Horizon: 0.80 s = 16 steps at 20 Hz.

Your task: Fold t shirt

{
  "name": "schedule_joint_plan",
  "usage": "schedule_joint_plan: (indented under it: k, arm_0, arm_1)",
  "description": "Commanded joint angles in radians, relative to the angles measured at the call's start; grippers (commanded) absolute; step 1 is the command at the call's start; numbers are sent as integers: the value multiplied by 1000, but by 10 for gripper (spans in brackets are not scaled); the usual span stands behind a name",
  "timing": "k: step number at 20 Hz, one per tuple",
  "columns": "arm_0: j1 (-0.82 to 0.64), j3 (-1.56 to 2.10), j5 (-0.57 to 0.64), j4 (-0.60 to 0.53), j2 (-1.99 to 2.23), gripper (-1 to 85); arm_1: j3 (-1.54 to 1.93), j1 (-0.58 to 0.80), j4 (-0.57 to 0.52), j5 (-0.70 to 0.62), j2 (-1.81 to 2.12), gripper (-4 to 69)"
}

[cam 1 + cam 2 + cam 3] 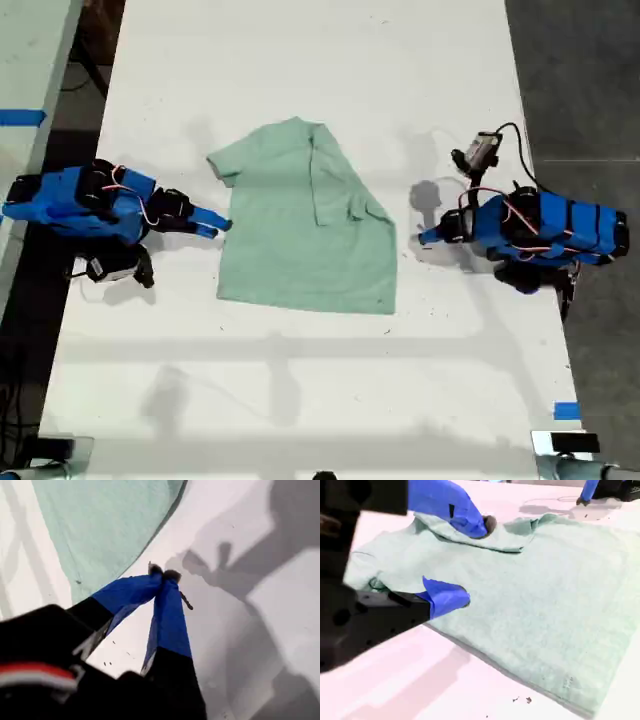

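The t shirt (300,240) lies flat in the middle of the white table (300,60). It is soft, pale mint-green cloth with a faintly nubbly weave. In the exterior view a flap is folded over the body toward 2 o'clock, which leaves a slanted edge there. One short sleeve sticks out at 10 o'clock and the hem runs straight along 6 o'clock.

Our second gripper (215,224) sits at the shirt's 9 o'clock in the exterior view. Its blue fingers are spread wide over the cloth's edge and hold nothing. In its own wrist view one tip rests by a rumpled ridge of fabric, and we cannot tell whether it touches it.

Our first gripper (428,237) is at the shirt's 3 o'clock, just off the cloth on bare table. Its blue tips are pressed together and hold nothing.

Both arms' bases are partly cut off or hidden by wiring, and dark shadows blur the table beside them.
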Motion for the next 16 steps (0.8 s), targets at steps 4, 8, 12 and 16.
schedule_joint_plan:
  k: [4,8,12,16]
  arm_0:
    - [-155,14,55,-87,11,-1]
    - [-147,15,55,-86,11,-1]
    - [-242,-61,167,-124,-54,-1]
    - [-465,-529,397,-114,-904,121]
  arm_1:
    - [43,17,25,49,11,3]
    - [43,15,25,51,11,3]
    - [43,18,25,54,11,3]
    - [43,20,23,46,11,3]
